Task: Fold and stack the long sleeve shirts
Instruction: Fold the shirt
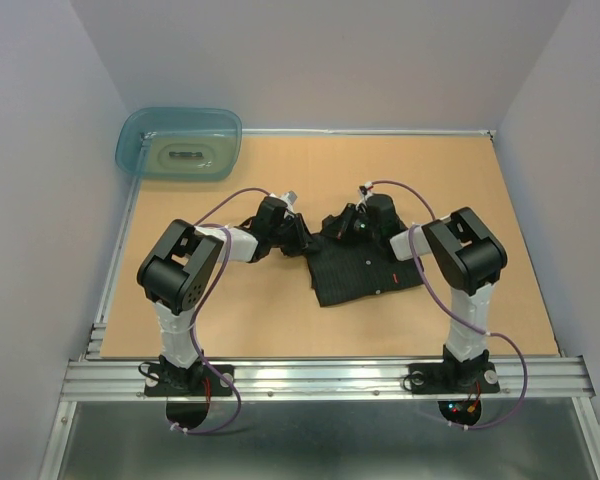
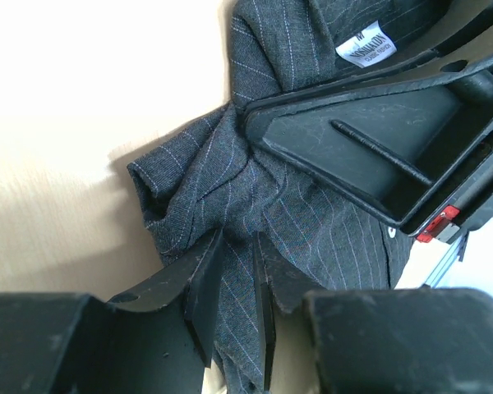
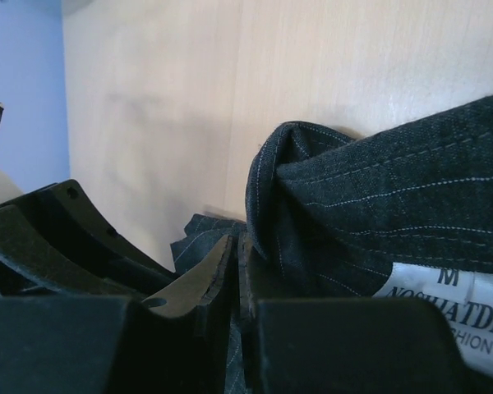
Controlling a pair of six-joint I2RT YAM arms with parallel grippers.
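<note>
One long sleeve shirt [image 1: 365, 272], dark charcoal with thin pinstripes, lies bunched in the middle of the table. Its collar end is gathered up toward both grippers. My left gripper [image 1: 302, 238] sits at the shirt's left upper edge. In the left wrist view it [image 2: 238, 275] is part open around a fold of the shirt [image 2: 205, 180]. My right gripper [image 1: 348, 228] is close beside it at the collar. Its jaws [image 3: 240, 254] stand almost together with a thin layer of shirt [image 3: 378, 205] pinched between them. A white size label [image 3: 444, 300] shows inside the collar.
A translucent teal tub [image 1: 225, 130] stands at the table's back left corner. One finger of the right gripper [image 2: 353, 139] reaches across the left wrist view, very close to the left jaws. An aluminium rail [image 1: 320, 378] runs along the near edge, and walls close in the sides.
</note>
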